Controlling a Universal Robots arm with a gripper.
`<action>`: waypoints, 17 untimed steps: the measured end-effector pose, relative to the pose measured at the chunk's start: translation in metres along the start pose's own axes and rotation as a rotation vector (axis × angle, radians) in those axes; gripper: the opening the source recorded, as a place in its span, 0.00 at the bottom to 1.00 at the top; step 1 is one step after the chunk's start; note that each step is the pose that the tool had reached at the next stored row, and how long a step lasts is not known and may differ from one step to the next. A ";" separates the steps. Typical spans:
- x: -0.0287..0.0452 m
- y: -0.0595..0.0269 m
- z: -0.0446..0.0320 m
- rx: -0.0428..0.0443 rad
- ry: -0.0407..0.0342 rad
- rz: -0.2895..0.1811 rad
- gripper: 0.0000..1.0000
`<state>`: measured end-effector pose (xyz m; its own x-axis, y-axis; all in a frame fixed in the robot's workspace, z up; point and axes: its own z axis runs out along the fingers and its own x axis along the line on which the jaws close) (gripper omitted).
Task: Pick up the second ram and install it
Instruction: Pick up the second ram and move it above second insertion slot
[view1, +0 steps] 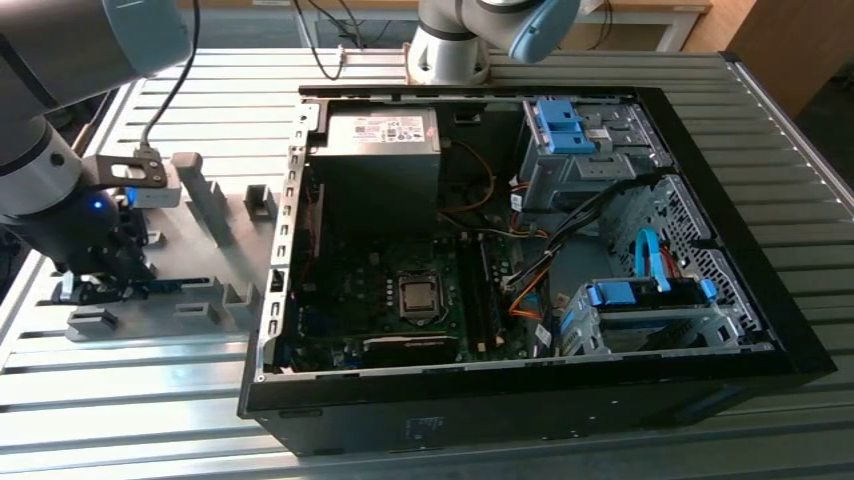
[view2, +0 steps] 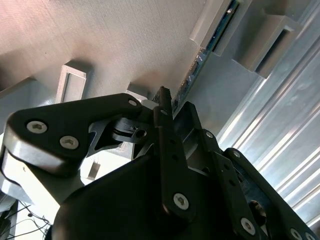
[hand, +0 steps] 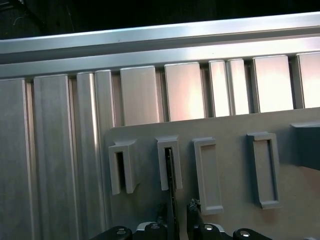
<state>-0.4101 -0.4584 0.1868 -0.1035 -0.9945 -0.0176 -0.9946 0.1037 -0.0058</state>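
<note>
**Second ram on edge in its holder, gripper astride it**

The second ram (hand: 170, 182), a thin blue-green stick, stood on edge in a raised slot block (hand: 168, 145) of the grey holder plate (hand: 235, 125). In the second wrist view its long edge (view2: 197, 62) ran from another slot block (view2: 212, 22) down into the black linkage of the tool.

The gripper (hand: 177, 216) was low over the plate with the stick between its fingertips (hand: 193, 206). The jaws stood narrowly parted. One tip lay hard beside the board, while a strip of grey plate showed between the board and the other tip, so the stick was straddled rather than clamped.

In the exterior view the gripper (view1: 100, 285) hung over the holder plate (view1: 214, 300) on the slatted aluminium table (view1: 120, 380). The plate lay just beside the open PC case (view1: 747, 330), on the exterior view's left of it. The motherboard (view1: 387, 290) lay exposed in the case floor, well apart from the stick.
</note>
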 end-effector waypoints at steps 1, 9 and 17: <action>0.0000 0.0000 0.0002 0.0000 0.0001 0.000 0.28; 0.0000 0.0000 0.0007 0.0001 0.0006 0.000 0.22; 0.0000 0.0000 0.0008 0.0001 0.0007 0.000 0.20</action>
<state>-0.4102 -0.4584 0.1860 -0.1035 -0.9945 -0.0169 -0.9946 0.1036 -0.0059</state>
